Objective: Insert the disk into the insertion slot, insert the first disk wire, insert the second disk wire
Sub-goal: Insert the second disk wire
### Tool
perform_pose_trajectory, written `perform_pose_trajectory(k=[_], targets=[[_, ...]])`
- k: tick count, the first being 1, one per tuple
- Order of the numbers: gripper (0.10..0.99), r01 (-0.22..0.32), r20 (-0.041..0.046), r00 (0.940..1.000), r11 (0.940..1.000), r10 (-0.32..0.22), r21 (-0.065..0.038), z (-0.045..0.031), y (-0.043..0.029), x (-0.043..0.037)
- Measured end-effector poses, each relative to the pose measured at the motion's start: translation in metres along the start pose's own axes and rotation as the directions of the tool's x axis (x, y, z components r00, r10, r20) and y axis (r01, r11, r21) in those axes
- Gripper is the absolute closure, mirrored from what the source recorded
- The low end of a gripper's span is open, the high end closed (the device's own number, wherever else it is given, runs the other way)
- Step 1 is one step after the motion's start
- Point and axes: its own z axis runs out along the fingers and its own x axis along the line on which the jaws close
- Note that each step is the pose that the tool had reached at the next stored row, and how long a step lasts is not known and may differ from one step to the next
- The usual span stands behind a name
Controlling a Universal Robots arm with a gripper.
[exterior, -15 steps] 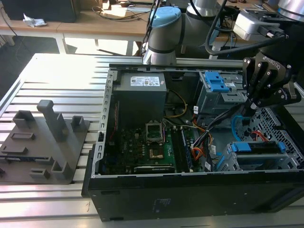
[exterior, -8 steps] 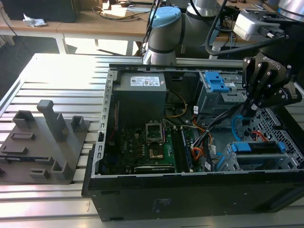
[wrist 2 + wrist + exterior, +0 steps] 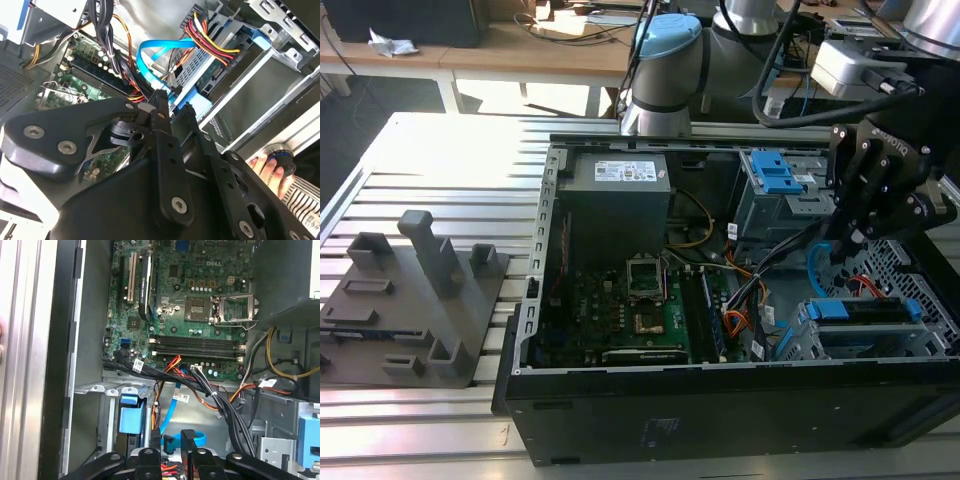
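The disk [image 3: 865,312], in its blue caddy, lies inside the insertion slot [image 3: 798,325], a silver cage at the case's corner on the exterior view's right. My gripper [image 3: 842,250] hangs just above the disk's rear end. Its fingers stand part open around the end plug of the second disk wire [image 3: 145,55] [image 3: 172,407]. From there this light-blue flat cable [image 3: 812,268] arcs back toward the board. The black, red and yellow first disk wire [image 3: 215,47] runs into the disk's rear edge. The caddy's blue handle [image 3: 130,417] sits at the cage mouth.
The open case holds a green motherboard [image 3: 640,300], a grey power supply [image 3: 615,200] and an upper bay with a blue latch [image 3: 775,175]. A person's hand [image 3: 265,167] rests outside the case wall. A grey fixture [image 3: 420,300] stands on the slatted table at the exterior view's left.
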Motion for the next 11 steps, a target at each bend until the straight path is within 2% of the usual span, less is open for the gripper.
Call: perform_pose_trajectory(k=[5,8,9,10,11], targets=[[0.784,0.003,-0.0032,1.0000,1.0000,-0.003,-0.004,0.0132,-0.0058,-0.0005],[0.784,0.004,-0.0038,1.0000,1.0000,-0.004,-0.005,0.0133,-0.0059,-0.0005],[0.800,0.005,-0.0038,1.0000,1.0000,-0.005,-0.004,0.0133,-0.0059,-0.0005],[0.867,0.005,-0.0038,1.0000,1.0000,-0.005,-0.004,0.0133,-0.0059,-0.0005],[0.867,0.005,-0.0038,1.0000,1.0000,-0.005,-0.004,0.0133,-0.0059,-0.0005]])
